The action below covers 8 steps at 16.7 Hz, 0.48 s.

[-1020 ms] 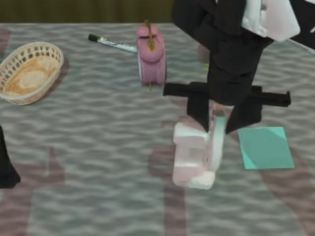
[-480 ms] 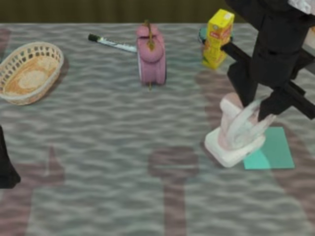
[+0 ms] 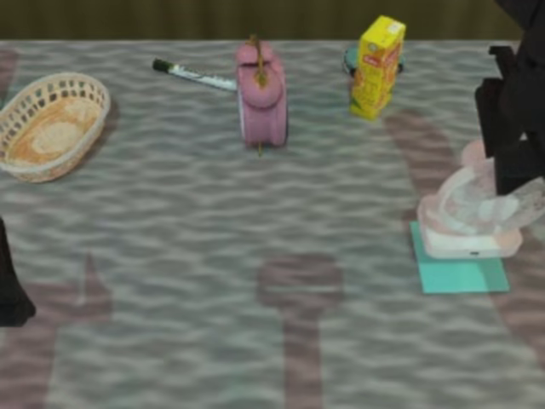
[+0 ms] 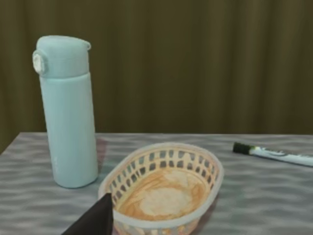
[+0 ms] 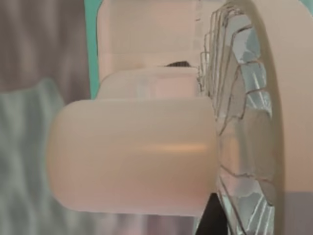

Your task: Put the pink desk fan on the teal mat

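The pink desk fan [image 3: 470, 228] is at the table's right side, tilted, its blocky base over the far part of the teal mat [image 3: 462, 276]. I cannot tell whether the base touches the mat. My right gripper [image 3: 511, 181] reaches in from the right edge and is shut on the fan's translucent guard ring [image 3: 498, 201]. The right wrist view is filled by the fan [image 5: 146, 152], with a strip of teal mat [image 5: 90, 54] behind it and one dark finger [image 5: 211, 220] against the ring. My left gripper [image 3: 10, 294] is parked at the left edge, open and holding nothing.
A woven basket [image 3: 51, 123] sits far left. A marker [image 3: 194, 75], a mauve-pink upright object with a gold stem [image 3: 261, 98] and a yellow carton [image 3: 377, 66] stand along the back. The left wrist view shows a pale blue bottle [image 4: 68, 112] beside the basket [image 4: 164, 196].
My right gripper has carried the fan rightward from the table's middle to over the teal mat, turning it on the way. The yellow carton has come into view. The left arm has not moved.
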{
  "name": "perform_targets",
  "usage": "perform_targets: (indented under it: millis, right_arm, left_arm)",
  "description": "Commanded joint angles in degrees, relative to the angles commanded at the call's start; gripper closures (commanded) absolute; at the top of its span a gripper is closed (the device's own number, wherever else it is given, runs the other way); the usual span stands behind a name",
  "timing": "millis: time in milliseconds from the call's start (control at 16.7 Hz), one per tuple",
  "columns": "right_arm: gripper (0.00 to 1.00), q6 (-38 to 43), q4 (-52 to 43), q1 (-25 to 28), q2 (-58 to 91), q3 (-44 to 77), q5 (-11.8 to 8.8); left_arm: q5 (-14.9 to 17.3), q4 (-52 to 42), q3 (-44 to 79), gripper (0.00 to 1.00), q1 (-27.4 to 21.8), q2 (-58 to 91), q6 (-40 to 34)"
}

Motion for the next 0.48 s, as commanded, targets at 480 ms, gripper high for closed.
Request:
perform_targets:
  millis: [480]
  right_arm:
    - [1.00, 0.31, 2.39, -0.05, 0.17, -2.11, -0.01]
  left_arm:
    - [0.00, 0.00, 0.00, 0.00, 0.00, 0.00, 0.00]
